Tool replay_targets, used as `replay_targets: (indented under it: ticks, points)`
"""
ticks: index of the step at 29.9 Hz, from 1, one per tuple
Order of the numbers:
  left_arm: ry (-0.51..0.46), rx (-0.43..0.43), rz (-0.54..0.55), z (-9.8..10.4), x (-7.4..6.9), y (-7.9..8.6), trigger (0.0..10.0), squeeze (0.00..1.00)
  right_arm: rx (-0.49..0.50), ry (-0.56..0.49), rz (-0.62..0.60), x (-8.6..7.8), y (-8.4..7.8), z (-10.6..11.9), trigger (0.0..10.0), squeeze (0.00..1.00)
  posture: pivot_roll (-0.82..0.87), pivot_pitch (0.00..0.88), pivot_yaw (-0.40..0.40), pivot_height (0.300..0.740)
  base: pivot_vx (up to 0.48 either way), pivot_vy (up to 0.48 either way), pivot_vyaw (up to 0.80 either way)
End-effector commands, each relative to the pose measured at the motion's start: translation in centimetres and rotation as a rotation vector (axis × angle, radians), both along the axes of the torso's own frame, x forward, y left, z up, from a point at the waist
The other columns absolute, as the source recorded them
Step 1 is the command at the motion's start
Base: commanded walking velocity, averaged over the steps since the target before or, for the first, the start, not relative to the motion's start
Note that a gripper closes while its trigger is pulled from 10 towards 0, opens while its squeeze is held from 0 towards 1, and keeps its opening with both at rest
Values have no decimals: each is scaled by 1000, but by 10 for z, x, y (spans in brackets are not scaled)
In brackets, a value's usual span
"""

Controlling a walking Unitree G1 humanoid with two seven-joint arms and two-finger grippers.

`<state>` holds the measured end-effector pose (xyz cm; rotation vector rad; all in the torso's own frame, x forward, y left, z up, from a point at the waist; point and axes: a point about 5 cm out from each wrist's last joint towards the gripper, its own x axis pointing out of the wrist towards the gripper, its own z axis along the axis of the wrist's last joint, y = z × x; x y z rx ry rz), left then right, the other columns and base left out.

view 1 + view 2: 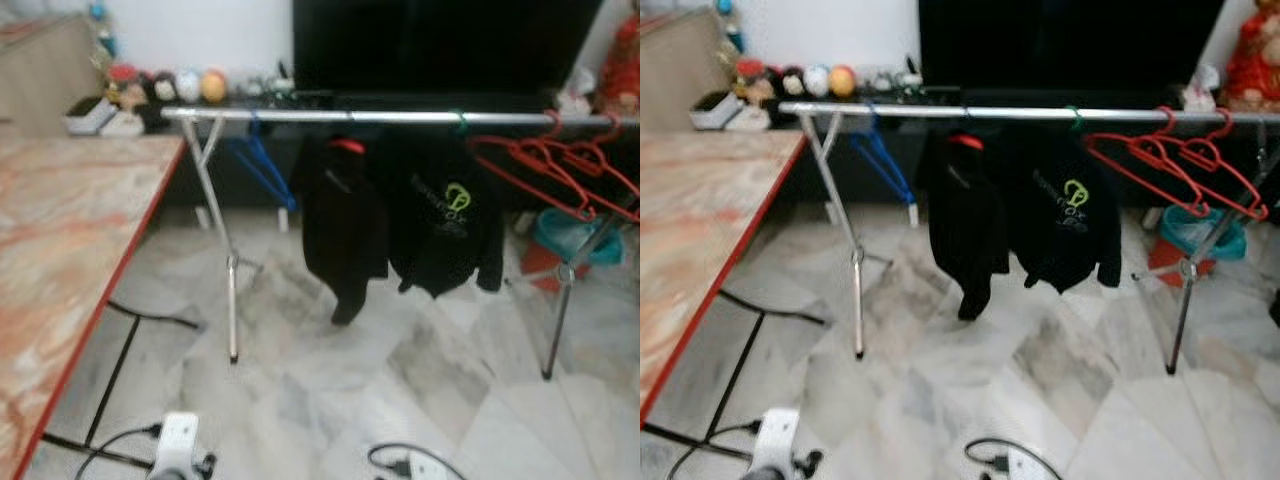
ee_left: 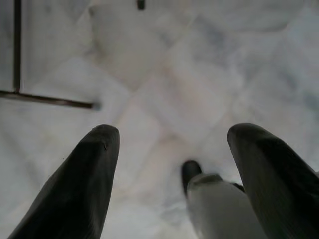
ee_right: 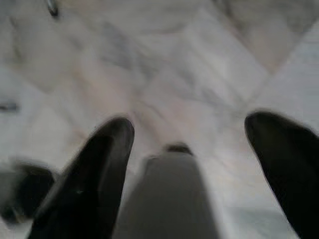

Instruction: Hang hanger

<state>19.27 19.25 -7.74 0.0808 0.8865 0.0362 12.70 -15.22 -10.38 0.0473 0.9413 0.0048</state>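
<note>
Hanging low at my sides, both arms pointed down at the marble floor [image 1: 400, 400], for nothing had yet been picked up. My left pincer [image 2: 172, 149] had its two black fingers spread wide with only bare tiles between them, and my right pincer [image 3: 189, 149] stood spread the same way, gripping nothing.

Low in my view was my own white left pincer [image 1: 178, 440] with its black cable. Along my left side ran the marble-patterned table [image 1: 60, 230] with its red edge.

Farther on stood the silver clothes rail [image 1: 400, 117] on splayed legs. Two black garments [image 1: 400, 215] hung from its middle, one on a red hanger and one on a green hook, so the weight sat between the legs. A blue hanger [image 1: 262, 165] hung near the left end, and several empty red hangers [image 1: 1170, 165] were bunched toward the right end. I judged one of those the likely thing to handle; I was well apart from them.

Behind the rail, small toys [image 1: 190, 85] lined a dark shelf.
</note>
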Motion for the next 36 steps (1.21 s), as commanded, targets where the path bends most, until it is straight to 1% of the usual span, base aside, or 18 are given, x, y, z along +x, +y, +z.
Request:
replay_targets:
  ticks: [1, 11, 16, 17, 34, 36]
  points:
    - [20, 32, 29, 0, -5, 16, 10000, 0, 28, -17, 12, 7, 12, 2, 10000, 0, -7, 0, 10, 740, 337, 0, 0]
    - [17, 35, 37, 0, -4, 17, 10000, 0, 18, -20, 43, 8, 14, 3, 10000, 0, -9, 2, 12, 740, 336, 0, 0]
    - [17, 34, 36, 0, -4, 17, 10000, 0, 19, -20, 50, 9, 14, 3, 10000, 0, -9, 0, 10, 740, 334, 0, 639]
    - [17, 34, 37, 0, -4, 17, 10000, 0, 31, -16, 32, 9, 14, 2, 10000, 0, -8, 0, 8, 740, 334, 0, 0]
    - [20, 28, 37, -1, -5, 15, 10000, 0, 26, -14, 27, 8, 13, 2, 10000, 0, -8, 0, 2, 740, 333, 0, 0]
    - [23, 29, 36, -1, -6, 15, 10000, 0, 22, -5, 21, 8, 12, 2, 10000, 0, -7, 0, 1, 740, 334, 0, -400]
